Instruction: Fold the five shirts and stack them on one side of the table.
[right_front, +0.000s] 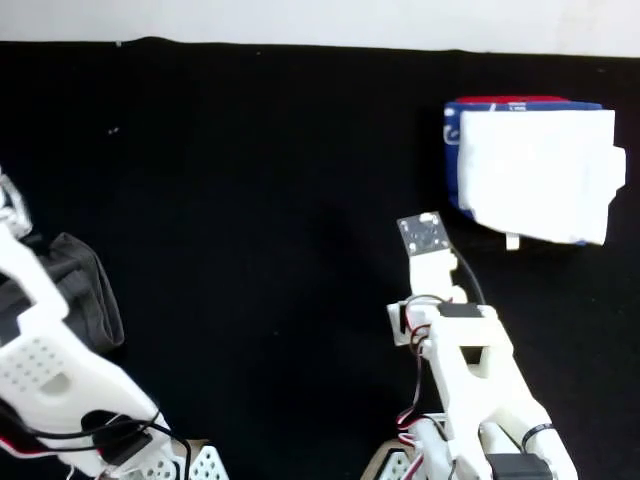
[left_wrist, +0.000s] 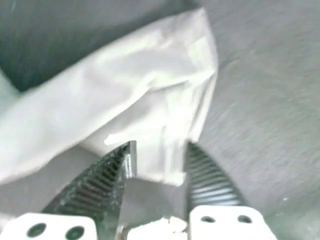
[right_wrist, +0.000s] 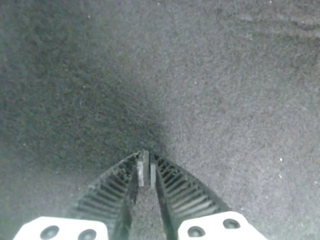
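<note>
- The table (right_front: 250, 150) is black, fuzzy, matt cloth.
- The white shirt (right_front: 540, 175) and grey shirt (right_front: 85, 290) are soft cloth.
- The arm (right_front: 480, 370) is smooth white plastic.
- The right gripper (right_wrist: 144, 167) is black, ridged plastic.

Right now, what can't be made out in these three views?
- Stack, high view: the white shirt on top covers the rest; only blue and red edges peek out, so the shirt count is unclear.
- Grey shirt, high view: partly covered by the left arm, so its full shape is hidden.
- Left wrist view: the left gripper is so close to that shirt that it blurs.
</note>
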